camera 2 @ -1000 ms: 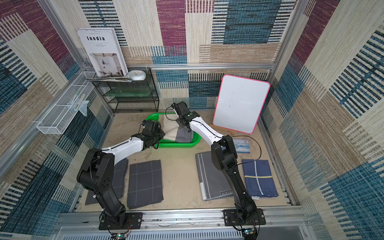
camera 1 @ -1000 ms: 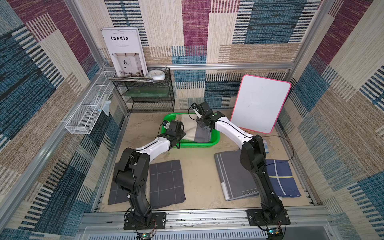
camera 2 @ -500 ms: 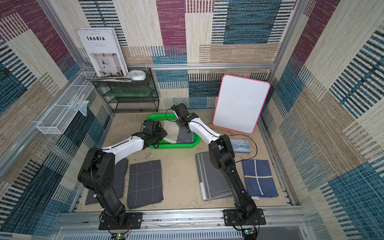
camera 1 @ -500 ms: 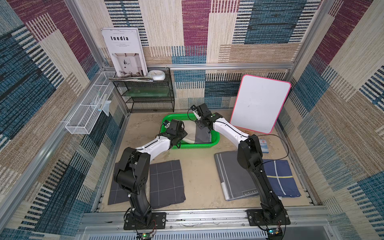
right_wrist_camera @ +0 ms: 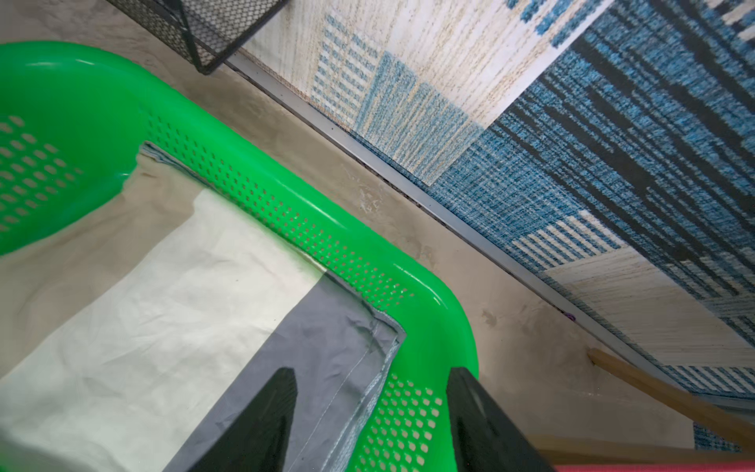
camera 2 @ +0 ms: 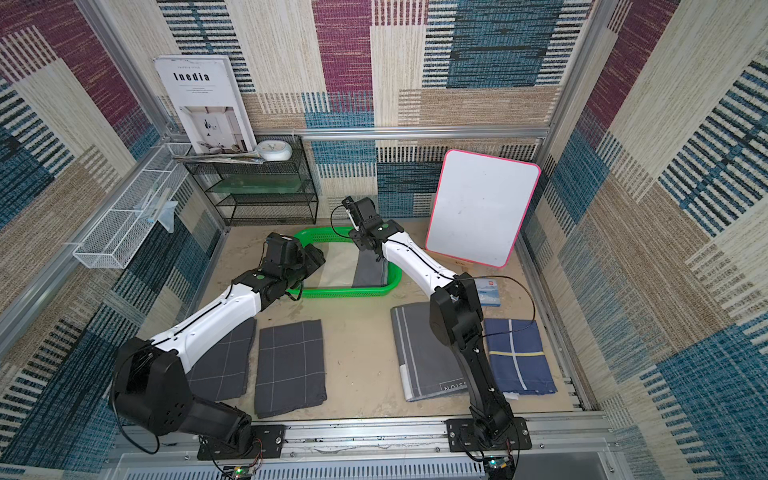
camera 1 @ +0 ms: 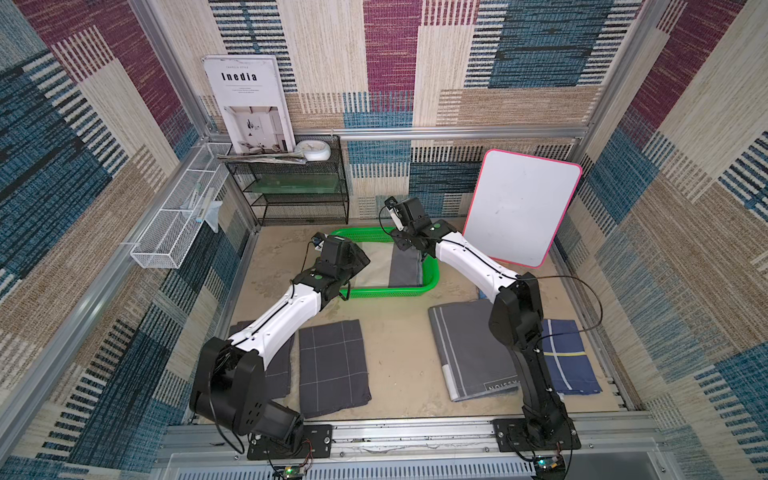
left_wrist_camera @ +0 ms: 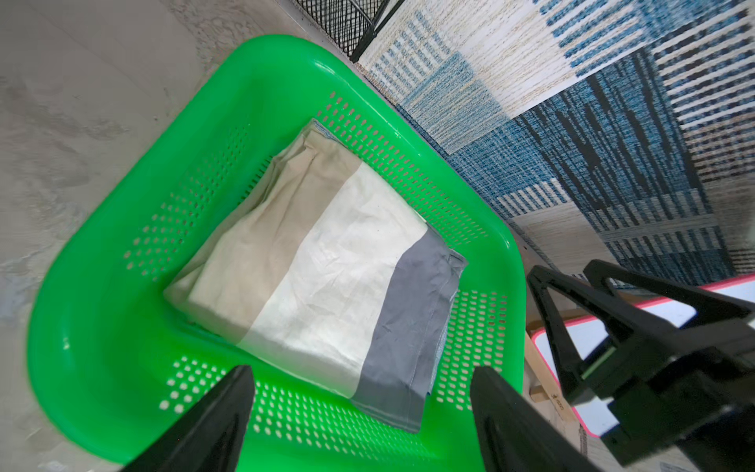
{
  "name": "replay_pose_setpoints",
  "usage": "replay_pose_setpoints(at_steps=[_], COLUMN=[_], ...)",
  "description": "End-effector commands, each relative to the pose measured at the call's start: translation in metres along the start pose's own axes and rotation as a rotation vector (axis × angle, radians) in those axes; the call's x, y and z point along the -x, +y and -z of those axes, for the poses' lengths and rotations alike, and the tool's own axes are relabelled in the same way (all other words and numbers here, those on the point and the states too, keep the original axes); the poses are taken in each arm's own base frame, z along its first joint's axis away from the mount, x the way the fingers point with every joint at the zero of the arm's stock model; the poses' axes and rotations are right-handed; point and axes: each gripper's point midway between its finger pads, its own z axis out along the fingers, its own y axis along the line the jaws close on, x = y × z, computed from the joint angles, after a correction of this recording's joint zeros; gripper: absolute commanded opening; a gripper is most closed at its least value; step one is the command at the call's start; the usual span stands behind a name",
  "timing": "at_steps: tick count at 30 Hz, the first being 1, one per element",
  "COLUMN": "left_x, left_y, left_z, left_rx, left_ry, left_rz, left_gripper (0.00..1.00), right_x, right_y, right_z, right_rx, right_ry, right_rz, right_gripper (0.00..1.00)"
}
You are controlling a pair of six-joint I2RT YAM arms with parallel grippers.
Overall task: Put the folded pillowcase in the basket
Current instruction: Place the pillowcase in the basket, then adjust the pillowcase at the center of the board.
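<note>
1. Over the basket (left_wrist_camera: 102, 327), the left gripper (left_wrist_camera: 361, 370) hangs with its jaws spread wide and nothing between them. Empty!
2. Right beneath those black fingers (left_wrist_camera: 216, 417), the folded pillowcase (left_wrist_camera: 327, 265) lies flat on the basket floor. Its beige, white and grey bands run side by side.
3. Across to the right gripper (right_wrist_camera: 371, 372): its jaws are parted too and grip nothing. It is poised above the pillowcase's grey corner, which sits tucked against the basket's perforated wall.
4. From the left wrist view, the right gripper's dark fingers show just past the basket rim at the grey end.
5. In both top views the two arms reach in from opposite ends of the green basket. The left is at the pale end, the right at the grey end, and the pillowcase shows between them.
6. Widening out, the basket sits toward the back of the sandy tabletop (camera 1: 395, 332). A black mesh shelf (camera 1: 299, 195) stands near, behind it.
7. A whiteboard (camera 1: 521, 208) with a pink rim leans upright on the right side, just beside the right arm.
8. Up front lie a dark checked cloth (camera 1: 332, 365) on the left, a grey striped cloth (camera 1: 469, 349) on the right, and a blue cloth (camera 1: 569, 361) beyond that.
9. A white wire rack (camera 1: 174, 224) hangs on the left wall, and a book (camera 1: 249, 110) titled "Inedia" stands atop the shelf.
</note>
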Motion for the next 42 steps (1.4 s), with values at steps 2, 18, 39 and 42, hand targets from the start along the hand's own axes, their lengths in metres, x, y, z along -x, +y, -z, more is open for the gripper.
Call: replay_pose_setpoints(at_steps=[2, 18, 39, 42], left_x=[0.004, -0.031, -0.072, -0.078], left_y=[0.017, 0.126, 0.132, 0.128], left_z=[0.030, 0.129, 0.115, 0.111], left_rx=[0.022, 0.162, 0.103, 0.083], left_ry=[-0.052, -0.121, 0.047, 0.080], left_rz=[-0.058, -0.152, -0.129, -0.136], left_gripper=[0.91, 0.97, 0.99, 0.99], right_x=[0.013, -0.077, -0.223, -0.243], right_y=[-0.013, 0.107, 0.085, 0.064], right_z=[0.039, 0.157, 0.141, 0.135], right_rx=[-0.080, 0.235, 0.008, -0.052], right_ry=[-0.055, -0.074, 0.230, 0.285], right_rz=[-0.139, -0.192, -0.320, -0.355], right_gripper=[0.64, 0.65, 0.67, 0.67])
